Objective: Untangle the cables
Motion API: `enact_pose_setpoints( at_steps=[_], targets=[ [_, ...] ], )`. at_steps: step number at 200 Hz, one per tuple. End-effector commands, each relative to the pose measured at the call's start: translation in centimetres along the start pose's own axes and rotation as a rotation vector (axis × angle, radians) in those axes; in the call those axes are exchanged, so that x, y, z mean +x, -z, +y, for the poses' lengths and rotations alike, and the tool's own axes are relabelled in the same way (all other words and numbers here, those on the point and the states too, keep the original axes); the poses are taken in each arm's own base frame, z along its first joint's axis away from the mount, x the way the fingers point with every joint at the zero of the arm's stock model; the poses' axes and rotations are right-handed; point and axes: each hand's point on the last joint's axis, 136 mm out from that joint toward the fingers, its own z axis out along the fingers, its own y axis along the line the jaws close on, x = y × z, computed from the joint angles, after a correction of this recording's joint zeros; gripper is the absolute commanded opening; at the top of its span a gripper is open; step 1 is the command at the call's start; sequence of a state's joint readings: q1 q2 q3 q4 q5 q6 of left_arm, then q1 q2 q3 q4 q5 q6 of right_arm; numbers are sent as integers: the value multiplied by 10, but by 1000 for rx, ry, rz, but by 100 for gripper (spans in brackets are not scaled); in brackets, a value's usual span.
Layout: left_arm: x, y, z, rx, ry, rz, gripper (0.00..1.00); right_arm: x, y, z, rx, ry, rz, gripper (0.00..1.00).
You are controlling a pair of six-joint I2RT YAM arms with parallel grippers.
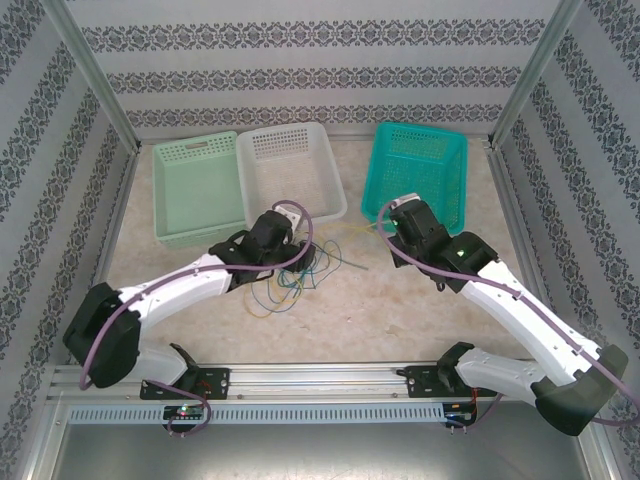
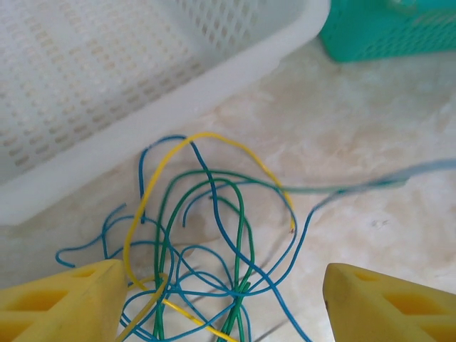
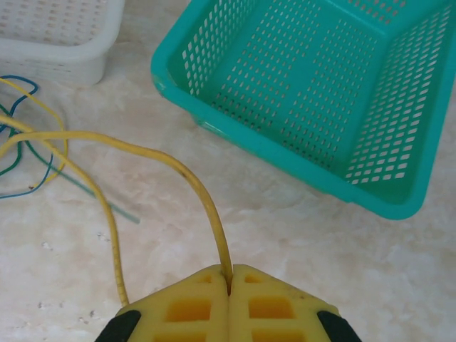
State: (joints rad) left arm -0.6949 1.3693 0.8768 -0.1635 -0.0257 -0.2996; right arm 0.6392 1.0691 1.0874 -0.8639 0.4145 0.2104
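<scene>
Here, the cables [image 2: 241, 288] lie in a loose tangle near the middle of the desk [image 1: 400, 310], just in front of the near wall of the white basket [image 2: 142, 114]. We count blue, green and yellow strands looping over one another. The green ones arch upward and cross a blue one low in the left wrist view. A blue strand trails off to the right, blurred and raised off the surface.

One yellow cable [image 3: 146, 151] leaves the tangle and runs toward the right side of the desk. It arcs over the surface and ends between the pads of the right hand [image 3: 229, 274], which are pressed together and pinching it. A second yellow length drops past the left side of that hand; we cannot tell where it ends.

The left hand [image 2: 217, 274] hangs over the tangle with its pads spread wide. The strands lie between the pads, and a yellow one passes close by the left pad; we cannot tell whether it touches.

Beyond the right hand sits the teal basket [image 3: 299, 164], toward the far right corner. The green basket [image 1: 195, 190] stands at the far left, flush against the white one.
</scene>
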Motion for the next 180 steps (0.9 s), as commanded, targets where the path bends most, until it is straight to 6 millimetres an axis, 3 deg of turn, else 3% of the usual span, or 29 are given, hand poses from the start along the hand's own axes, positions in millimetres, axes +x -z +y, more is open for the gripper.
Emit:
enact_pose_setpoints(
  at_steps=[1,32,76,118,148,180],
  targets=[
    [-24,20,-10,44,30,-130,74,-5,3,-15,91,32,-42,0],
    [-29,28,-7,31,20,-149,79,-7,4,-16,91,46,-58,0],
    [-45,22,-64,328,13,-144,79,-15,0,-8,89,72,-84,0],
    [-37,3,-95,496,37,-65,72,-26,6,-19,238,132,-136,0],
    [-27,1,-97,524,79,-49,70,-28,6,-27,363,204,-123,0],
    [-15,10,-92,516,97,-66,71,-28,1,-21,359,203,-100,0]
  ],
)
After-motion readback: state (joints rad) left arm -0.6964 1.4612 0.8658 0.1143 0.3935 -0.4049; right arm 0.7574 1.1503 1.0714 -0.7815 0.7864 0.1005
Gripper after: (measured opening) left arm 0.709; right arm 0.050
